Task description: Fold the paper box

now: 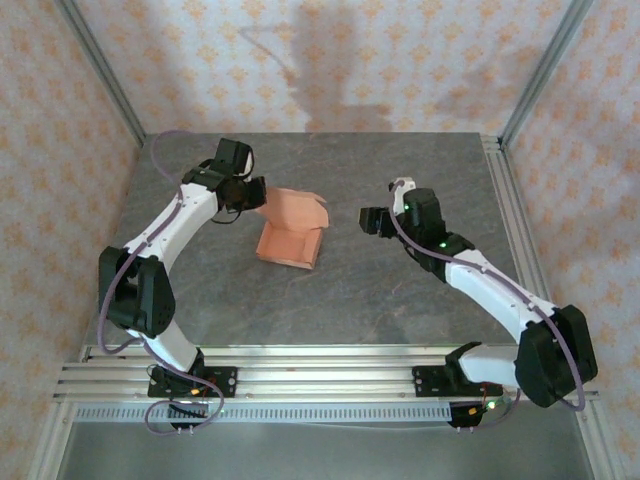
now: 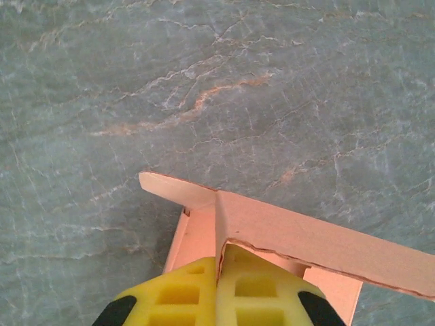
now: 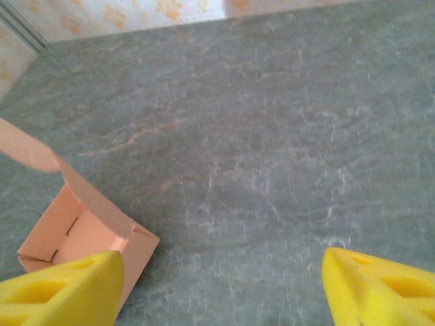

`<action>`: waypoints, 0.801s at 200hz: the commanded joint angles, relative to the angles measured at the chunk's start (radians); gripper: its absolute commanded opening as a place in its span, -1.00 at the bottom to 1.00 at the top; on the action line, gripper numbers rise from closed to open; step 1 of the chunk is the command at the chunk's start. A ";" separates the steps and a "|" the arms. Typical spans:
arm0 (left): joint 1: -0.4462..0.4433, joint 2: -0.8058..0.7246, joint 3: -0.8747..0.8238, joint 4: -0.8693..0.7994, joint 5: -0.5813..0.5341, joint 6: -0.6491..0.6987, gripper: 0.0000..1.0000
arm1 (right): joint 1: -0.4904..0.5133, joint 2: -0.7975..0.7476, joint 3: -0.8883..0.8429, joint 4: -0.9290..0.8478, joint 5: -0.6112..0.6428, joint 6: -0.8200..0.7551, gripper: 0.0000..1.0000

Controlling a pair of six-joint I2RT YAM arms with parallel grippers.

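The paper box (image 1: 291,230) lies on the grey marbled surface (image 1: 400,300), and I take it as the reference for all places. The left gripper (image 1: 258,194) is at the far-left corner of the box. In the left wrist view its yellow fingertips (image 2: 180,299) are pressed together on a thin edge of card, so the left gripper (image 2: 217,293) pinches the box (image 2: 299,238) there. The right gripper (image 1: 370,220) stands to the right of the box, apart from it and touching nothing. Its yellow fingers (image 3: 61,285) are spread wide, with bare surface between them.

By my judgement, the bottom part is already formed and the step in hand is the closing of the lid. The pinched card seems to belong to the lid flap or to the wall under it. I cannot tell which one exactly. The next move probably asks that the flap is brought down over the tray. Its front edge must then enter along the near wall. The free right gripper could hold the tray so that it does not slide.

The box (image 3: 81,231) is plain salmon-orange card without print. It is a small shallow tray with upright walls, and small tabs are folded inside its corners. At the far side a wide flap rises, tilted open. One narrow tab sticks out sideways from the pinched corner. The card looks thin, so it may bend easily.
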State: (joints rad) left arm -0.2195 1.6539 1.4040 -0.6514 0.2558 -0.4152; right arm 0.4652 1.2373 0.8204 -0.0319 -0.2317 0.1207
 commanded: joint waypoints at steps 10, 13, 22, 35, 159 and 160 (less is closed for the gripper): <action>-0.027 -0.003 -0.016 -0.069 -0.012 -0.227 -1.00 | 0.082 0.021 0.016 -0.085 0.152 0.126 0.51; -0.029 -0.003 -0.017 -0.074 -0.018 -0.237 -1.00 | 0.091 0.029 0.019 -0.092 0.162 0.134 0.50; -0.037 -0.007 -0.016 -0.094 -0.042 -0.264 -1.00 | 0.118 0.054 0.032 -0.120 0.200 0.152 0.47; -0.048 -0.017 -0.017 -0.115 -0.070 -0.292 -1.00 | 0.170 0.092 0.059 -0.166 0.264 0.162 0.45; -0.122 0.023 0.067 -0.205 -0.096 -0.232 -1.00 | 0.252 0.341 0.232 -0.193 0.212 0.065 0.25; -0.122 0.023 0.069 -0.206 -0.096 -0.231 -1.00 | 0.252 0.341 0.232 -0.193 0.212 0.065 0.25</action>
State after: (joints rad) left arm -0.3267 1.6634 1.4158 -0.7940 0.2005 -0.6994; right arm 0.7353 1.6001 1.0080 -0.1818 -0.0090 0.2432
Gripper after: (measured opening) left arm 0.052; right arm 0.611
